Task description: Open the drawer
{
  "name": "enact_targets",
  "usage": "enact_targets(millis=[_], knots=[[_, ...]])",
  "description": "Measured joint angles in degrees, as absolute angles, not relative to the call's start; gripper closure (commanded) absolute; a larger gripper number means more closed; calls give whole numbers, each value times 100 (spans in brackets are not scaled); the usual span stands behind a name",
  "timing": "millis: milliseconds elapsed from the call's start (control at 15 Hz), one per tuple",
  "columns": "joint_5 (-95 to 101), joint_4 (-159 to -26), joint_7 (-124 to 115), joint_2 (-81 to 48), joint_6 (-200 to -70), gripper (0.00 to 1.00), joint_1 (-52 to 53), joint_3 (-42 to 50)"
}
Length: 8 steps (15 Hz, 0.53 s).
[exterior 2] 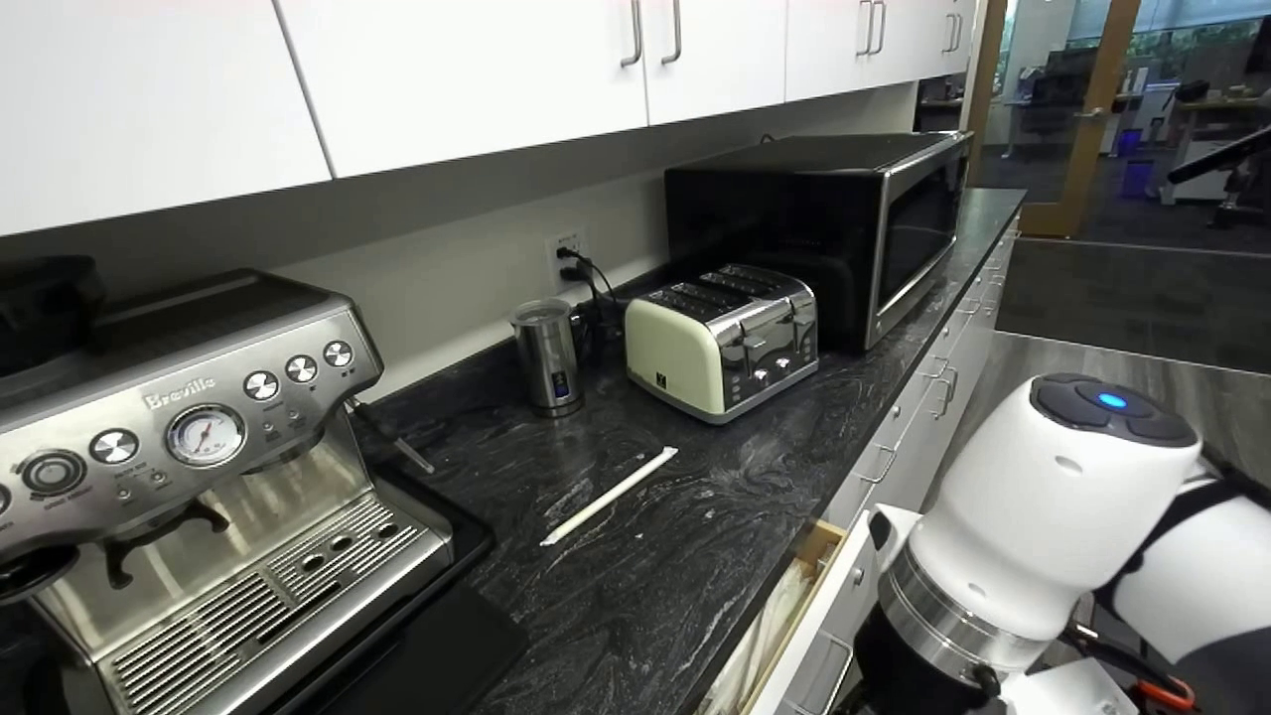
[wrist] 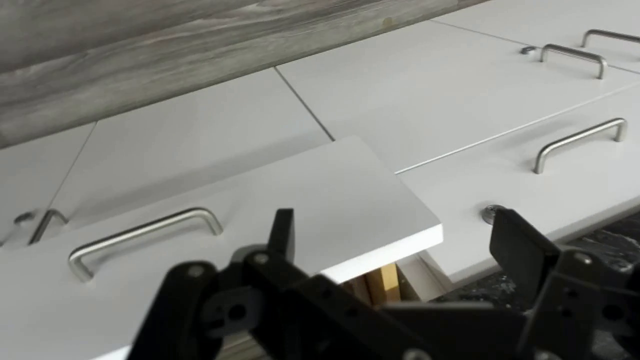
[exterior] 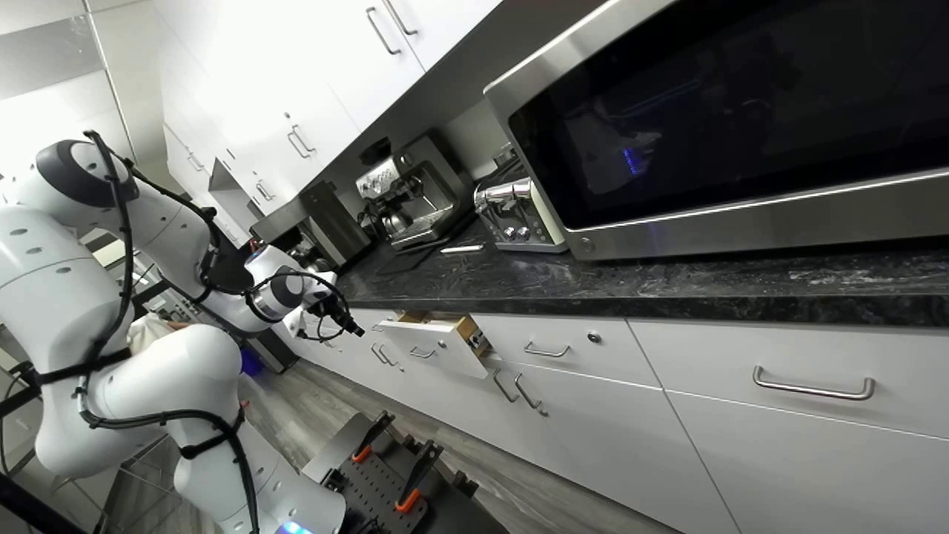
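The drawer [exterior: 426, 345] stands partly pulled out. Its white front also shows in an exterior view [exterior 2: 824, 616] and in the wrist view [wrist: 320, 200]. Its tan wooden side shows behind the front. The slim silver bar handle [wrist: 145, 230] lies left of the jaws in the wrist view, and nothing holds it. My gripper [wrist: 395, 220] is open, with its fingers wide apart and nothing between the tips. In the wrist view the fingers appear over the end corner of the drawer front; I cannot tell if they touch it. In an exterior view [exterior 2: 824, 556] the fingers show near the open drawer.
The dark stone counter [exterior: 637, 285] overhangs the drawers. A toaster [exterior 2: 715, 348], a microwave [exterior 2: 794, 228], an espresso machine [exterior 2: 199, 447] and a wrapped white straw-like stick [exterior 2: 611, 497] stand or lie on it. A closed neighbouring drawer [wrist: 580, 165] adjoins. Pale items lie inside the open drawer.
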<state>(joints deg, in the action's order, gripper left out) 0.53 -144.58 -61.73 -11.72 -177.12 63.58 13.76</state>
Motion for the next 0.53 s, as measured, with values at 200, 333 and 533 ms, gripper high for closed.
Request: enact_targets(millis=[200, 333, 533], knots=[[1507, -14150, -6876, -1324, -16984, 0, 7528, 2497], [2435, -13912, -7604, -1369, -16329, 0, 8326, 2855], [3400, -13750, -8524, -1291, -15451, 0, 9076, 2826]])
